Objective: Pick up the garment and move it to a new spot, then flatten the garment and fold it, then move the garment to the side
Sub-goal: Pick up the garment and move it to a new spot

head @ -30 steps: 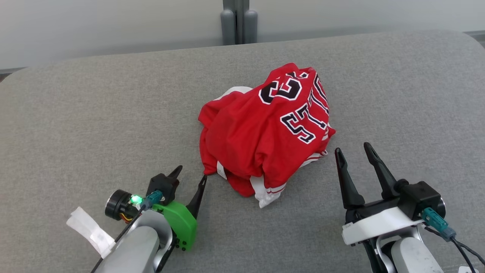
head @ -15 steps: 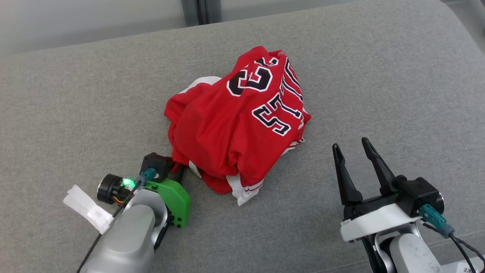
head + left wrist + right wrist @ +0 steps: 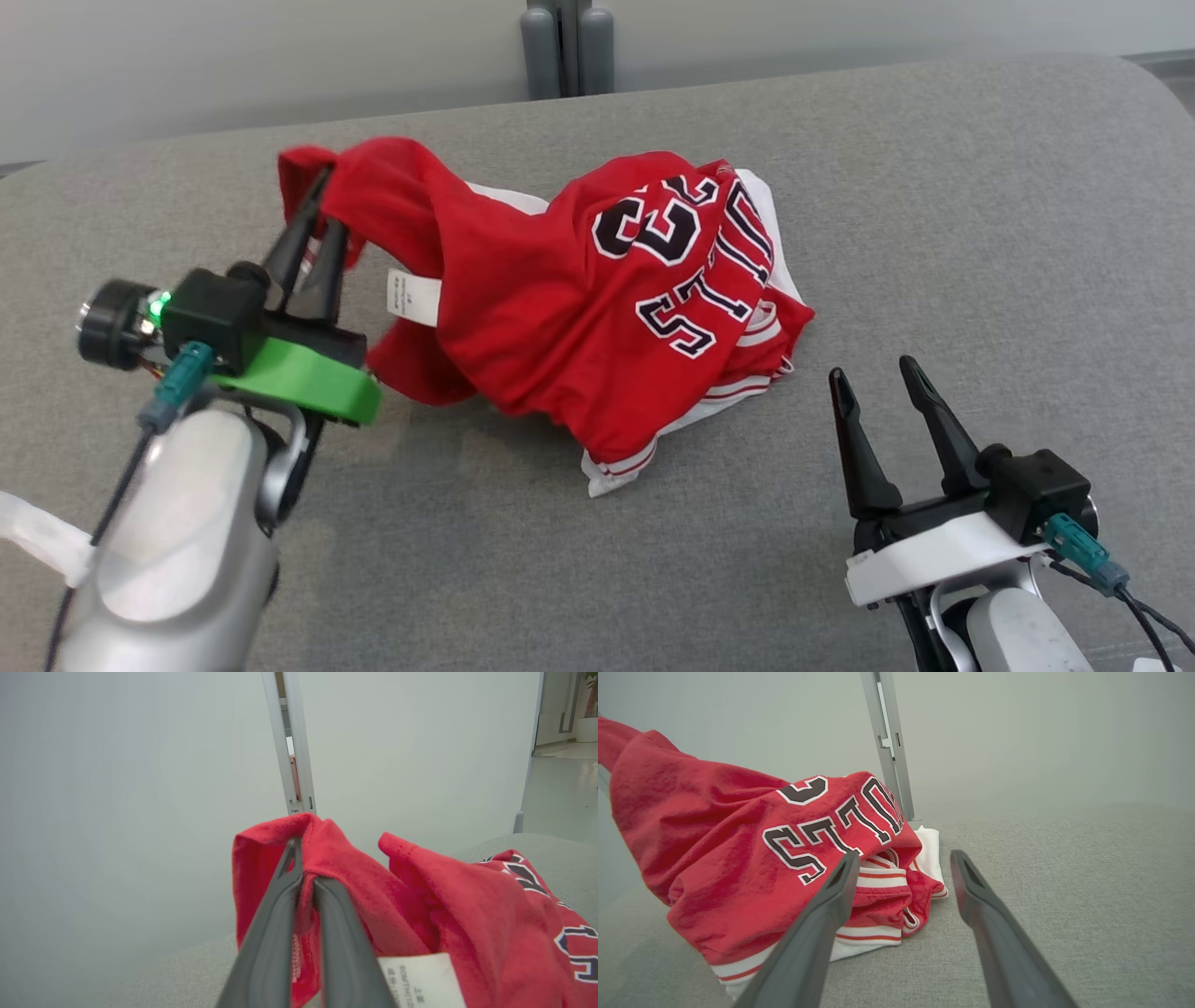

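The garment (image 3: pixel 579 308) is a red jersey with black-and-white lettering and white striped trim, crumpled on the grey table (image 3: pixel 980 233). My left gripper (image 3: pixel 313 210) is shut on a red fold at the garment's left end and holds that end up off the table. In the left wrist view the fingers (image 3: pixel 275 933) pinch the red cloth (image 3: pixel 336 868), with a white label (image 3: pixel 420 980) hanging beside them. My right gripper (image 3: pixel 878 383) stands open above the table, right of the garment's lower hem, touching nothing. The right wrist view shows the garment (image 3: pixel 752 844) just ahead and left of the open fingers (image 3: pixel 822 924).
A grey post (image 3: pixel 557 47) stands behind the table's far edge against a pale wall. The table's rounded corner (image 3: pixel 1134 89) is at the far right. Bare grey surface lies to the right and in front of the garment.
My left gripper closed on the garment's near-left edge, then rose and moved left and away, dragging that end up and stretching the garment. The head camera shifted. The right gripper stayed open.
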You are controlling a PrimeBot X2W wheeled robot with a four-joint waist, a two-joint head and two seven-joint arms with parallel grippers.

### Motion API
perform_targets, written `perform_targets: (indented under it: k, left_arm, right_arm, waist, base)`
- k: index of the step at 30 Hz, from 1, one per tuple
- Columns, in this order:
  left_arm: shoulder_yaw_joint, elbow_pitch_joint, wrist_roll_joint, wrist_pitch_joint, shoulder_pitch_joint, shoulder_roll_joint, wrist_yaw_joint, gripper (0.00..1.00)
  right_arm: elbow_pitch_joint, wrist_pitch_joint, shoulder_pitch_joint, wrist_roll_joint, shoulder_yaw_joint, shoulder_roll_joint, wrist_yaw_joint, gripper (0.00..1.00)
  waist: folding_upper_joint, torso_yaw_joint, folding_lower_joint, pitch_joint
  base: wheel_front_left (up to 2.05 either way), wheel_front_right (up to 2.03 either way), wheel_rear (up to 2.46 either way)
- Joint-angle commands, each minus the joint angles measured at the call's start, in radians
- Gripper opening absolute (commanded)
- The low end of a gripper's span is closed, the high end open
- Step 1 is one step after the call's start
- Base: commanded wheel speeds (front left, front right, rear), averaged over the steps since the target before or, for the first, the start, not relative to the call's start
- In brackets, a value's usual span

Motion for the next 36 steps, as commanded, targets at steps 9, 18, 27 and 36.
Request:
perform_targets:
  k: [9,18,27,36]
  left_arm:
    - [0.08,-0.033,0.053,0.014,-0.255,0.173,-0.04,0.0]
    - [0.191,0.013,0.039,0.072,-0.394,0.325,-0.027,0.0]
    - [0.275,0.164,0.004,0.012,-0.352,0.358,0.013,0.0]
    - [0.333,0.254,-0.022,-0.001,-0.315,0.309,0.01,0.0]
  right_arm:
    - [0.004,0.0,0.014,0.019,-0.009,-0.002,-0.001,1.0]
    - [0.001,0.0,-0.021,-0.013,-0.033,-0.002,-0.001,1.0]
    - [0.011,0.0,-0.052,-0.074,-0.051,-0.002,-0.001,1.0]
    - [0.015,0.0,-0.07,-0.118,-0.07,-0.003,-0.001,1.0]
  waist:
    - [0.0,0.074,0.0,-0.011]
    - [0.0,0.152,0.0,0.058]
    - [0.0,0.244,0.0,0.116]
    - [0.0,0.284,0.0,0.167]
  base:
    - [0.0,0.0,0.0]
    - [0.0,0.0,0.0]
    - [0.0,0.0,0.0]
    - [0.0,0.0,0.0]
